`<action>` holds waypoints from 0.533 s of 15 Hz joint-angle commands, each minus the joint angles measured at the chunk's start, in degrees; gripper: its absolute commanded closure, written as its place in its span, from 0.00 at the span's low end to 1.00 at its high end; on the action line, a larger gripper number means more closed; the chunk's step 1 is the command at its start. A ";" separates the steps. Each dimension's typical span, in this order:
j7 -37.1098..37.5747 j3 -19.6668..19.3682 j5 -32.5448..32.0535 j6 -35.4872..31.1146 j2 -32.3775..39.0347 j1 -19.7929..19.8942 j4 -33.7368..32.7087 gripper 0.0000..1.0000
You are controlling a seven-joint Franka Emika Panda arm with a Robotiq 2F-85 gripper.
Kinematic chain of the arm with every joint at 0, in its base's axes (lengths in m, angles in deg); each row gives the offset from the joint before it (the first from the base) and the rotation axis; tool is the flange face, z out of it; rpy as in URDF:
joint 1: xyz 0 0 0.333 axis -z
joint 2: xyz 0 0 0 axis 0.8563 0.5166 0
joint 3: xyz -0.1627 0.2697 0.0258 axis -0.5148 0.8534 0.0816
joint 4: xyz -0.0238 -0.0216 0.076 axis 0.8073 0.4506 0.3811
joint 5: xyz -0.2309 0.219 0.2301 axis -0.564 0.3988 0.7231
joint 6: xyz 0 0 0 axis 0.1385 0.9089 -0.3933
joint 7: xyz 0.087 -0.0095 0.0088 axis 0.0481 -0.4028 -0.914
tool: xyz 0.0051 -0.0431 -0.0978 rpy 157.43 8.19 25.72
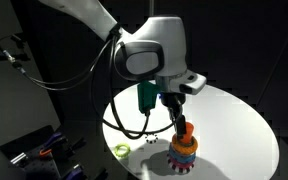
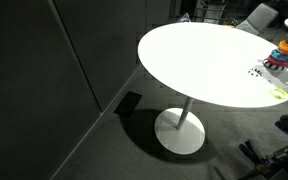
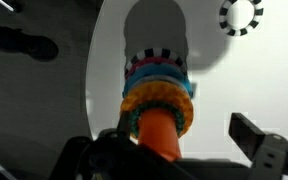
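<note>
Robotiq gripper sits over the multicoloured plastic ring stack near the round white table's edge, jaws spread astride its orange top piece; stacking judged nearly complete, one pale yellow-green ring lying loose.

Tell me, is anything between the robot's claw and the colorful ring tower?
Nothing visible. The gripper hangs right at the orange top of the ring tower, jaws open. The striped ring lies off to one side.
</note>
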 commanded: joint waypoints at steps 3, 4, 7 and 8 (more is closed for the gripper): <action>-0.25 0.90 2.00 -4.82 2.01 1.22 0.46 0.00; -0.35 0.98 2.34 -5.31 2.39 1.24 0.49 0.00; -0.32 0.94 2.53 -6.37 3.27 1.19 0.67 0.00; -0.23 0.83 2.32 -6.64 3.55 1.15 0.70 0.00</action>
